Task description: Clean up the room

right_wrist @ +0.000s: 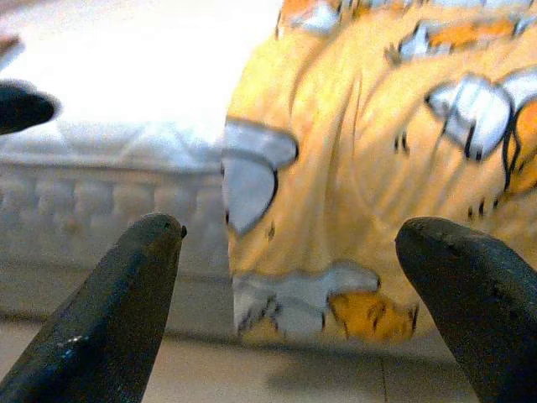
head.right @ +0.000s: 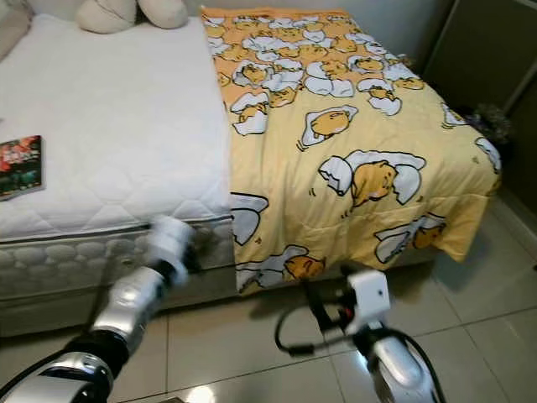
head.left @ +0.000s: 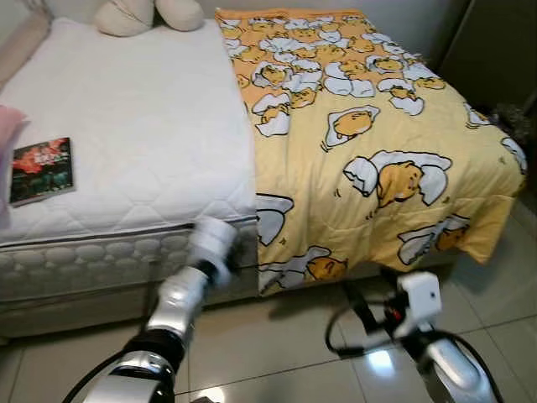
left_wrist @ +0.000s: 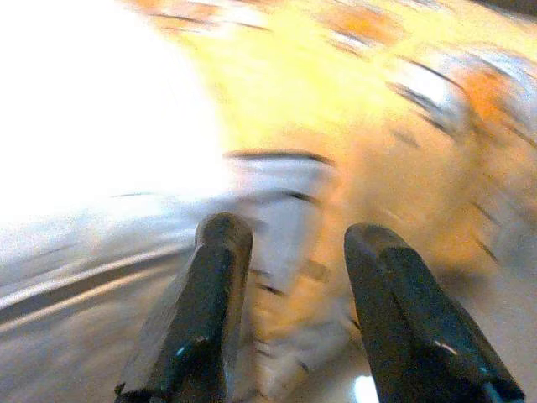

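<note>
A yellow blanket (head.left: 369, 126) printed with white and orange cartoon figures covers the right half of the bed and hangs over its foot. The bare white mattress (head.left: 134, 126) lies to its left. My left gripper (head.left: 245, 252) reaches to the blanket's hanging edge at the mattress side; in the blurred left wrist view it (left_wrist: 298, 235) is open, with the blanket edge just beyond its fingertips. My right gripper (head.left: 369, 294) is low over the floor in front of the bed, open (right_wrist: 289, 227) and pointing at the blanket's lower corner, apart from it.
A dark-covered book (head.left: 42, 170) lies on the mattress near its left edge, with a pink item (head.left: 7, 126) beside it. Beige cushions (head.left: 147, 15) sit at the head. A dark cabinet (head.left: 495, 50) stands at the right. Glossy tiled floor (head.left: 277, 336) stretches before the bed.
</note>
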Robot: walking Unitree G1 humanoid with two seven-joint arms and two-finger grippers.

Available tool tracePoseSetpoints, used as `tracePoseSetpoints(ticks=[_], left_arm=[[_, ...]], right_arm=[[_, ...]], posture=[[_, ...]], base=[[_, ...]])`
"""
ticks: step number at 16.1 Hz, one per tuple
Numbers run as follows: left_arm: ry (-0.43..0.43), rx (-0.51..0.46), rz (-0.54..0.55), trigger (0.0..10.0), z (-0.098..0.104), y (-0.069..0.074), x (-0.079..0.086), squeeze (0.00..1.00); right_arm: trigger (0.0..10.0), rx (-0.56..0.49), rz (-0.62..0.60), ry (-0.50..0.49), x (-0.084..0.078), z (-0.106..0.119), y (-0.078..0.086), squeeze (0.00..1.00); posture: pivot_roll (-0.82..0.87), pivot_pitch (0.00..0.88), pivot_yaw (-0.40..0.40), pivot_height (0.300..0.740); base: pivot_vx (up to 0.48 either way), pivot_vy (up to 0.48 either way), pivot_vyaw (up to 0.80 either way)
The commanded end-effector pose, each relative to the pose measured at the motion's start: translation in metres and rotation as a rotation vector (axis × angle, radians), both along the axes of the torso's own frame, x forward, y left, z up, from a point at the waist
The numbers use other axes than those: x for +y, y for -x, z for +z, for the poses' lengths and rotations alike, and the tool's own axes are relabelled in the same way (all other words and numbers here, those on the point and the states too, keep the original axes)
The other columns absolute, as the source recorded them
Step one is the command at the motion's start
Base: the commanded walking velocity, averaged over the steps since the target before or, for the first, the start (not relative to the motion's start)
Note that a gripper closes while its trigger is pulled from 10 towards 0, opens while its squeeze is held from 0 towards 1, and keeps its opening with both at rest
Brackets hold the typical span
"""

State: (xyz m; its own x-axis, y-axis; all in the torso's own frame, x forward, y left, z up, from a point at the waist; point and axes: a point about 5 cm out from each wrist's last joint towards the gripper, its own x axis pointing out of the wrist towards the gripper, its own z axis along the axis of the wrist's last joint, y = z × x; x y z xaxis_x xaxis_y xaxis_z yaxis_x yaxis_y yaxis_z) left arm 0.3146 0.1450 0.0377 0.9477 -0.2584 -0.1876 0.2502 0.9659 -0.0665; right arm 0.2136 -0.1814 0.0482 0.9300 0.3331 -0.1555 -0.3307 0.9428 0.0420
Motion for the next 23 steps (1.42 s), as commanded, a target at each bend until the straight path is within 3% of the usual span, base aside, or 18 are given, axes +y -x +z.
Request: tracePoseSetpoints(ticks=[1, 2, 3, 5, 6, 9, 12, 13, 14, 18, 20, 23], left_arm=[[0.065, 0.029, 0.171, 10.0, -0.001, -0.001, 0.013, 0.0], [0.093, 0.027, 0.252, 10.0, 0.001, -0.002, 0.018, 0.0], [0.069, 0.017, 0.317, 10.0, 0.004, -0.001, 0.018, 0.0], [-0.056, -0.062, 0.217, 10.0, 0.014, 0.002, 0.005, 0.0], [-0.061, -0.167, 0.205, 10.0, 0.031, 0.007, 0.009, 1.0], [-0.125, -0.266, 0.202, 10.0, 0.049, 0.01, 0.011, 1.0], [-0.08, -0.226, 0.205, 10.0, 0.05, 0.005, 0.003, 1.0], [-0.088, -0.223, 0.194, 10.0, 0.051, 0.003, 0.001, 0.0], [-0.077, -0.194, 0.207, 10.0, 0.049, 0.0, 0.002, 0.0], [-0.009, -0.143, 0.297, 10.0, 0.044, 0.0, 0.01, 0.0], [-0.003, -0.109, 0.356, 10.0, 0.037, 0.006, 0.022, 0.0], [0.001, -0.105, 0.371, 10.0, 0.036, 0.009, 0.027, 0.0]], right_arm=[[10.0, -0.072, -0.045, 0.033, -0.004, 0.012, -0.009, 0.0], [10.0, -0.087, -0.075, 0.052, -0.005, 0.015, -0.015, 0.0], [10.0, -0.135, -0.142, 0.074, -0.007, 0.025, -0.029, 0.0], [10.0, -0.194, -0.246, 0.123, -0.016, 0.038, -0.041, 0.0], [10.0, -0.234, -0.317, 0.106, -0.021, 0.048, -0.045, 1.0], [10.0, -0.282, -0.37, 0.047, -0.024, 0.051, -0.04, 1.0], [10.0, -0.281, -0.391, 0.078, -0.022, 0.049, -0.042, 1.0], [10.0, -0.26, -0.37, 0.099, -0.021, 0.048, -0.043, 1.0], [10.0, -0.246, -0.326, 0.12, -0.019, 0.046, -0.045, 0.0], [10.0, -0.219, -0.249, 0.101, -0.01, 0.045, -0.054, 0.0], [10.0, -0.211, -0.267, 0.066, -0.016, 0.044, -0.053, 0.0], [10.0, -0.194, -0.281, 0.055, -0.021, 0.039, -0.049, 0.0]], posture=[[-0.13, 0.0, 0.02, 0.74], [-0.13, 0.0, 0.021, 0.74], [-0.12, 0.0, 0.027, 0.74], [-0.11, 0.0, 0.033, 0.74], [-0.11, 0.0, 0.038, 0.74], [-0.1, 0.0, 0.047, 0.74], [-0.12, 0.0, 0.052, 0.74], [-0.12, 0.0, 0.047, 0.74], [-0.12, 0.0, 0.043, 0.74], [-0.11, 0.0, 0.032, 0.74], [-0.1, 0.0, 0.024, 0.74], [-0.1, 0.0, 0.021, 0.74]], base=[[0.0, 0.0, 0.0], [0.0, 0.0, 0.0], [0.0, 0.0, 0.0], [0.0, 0.0, 0.0], [0.0, 0.0, 0.0], [0.0, 0.0, 0.0], [0.0, 0.0, 0.0], [0.0, 0.0, 0.0], [0.0, 0.0, 0.0], [0.0, -0.448, 0.0], [0.242, -0.411, 0.0], [0.256, -0.404, 0.0]])
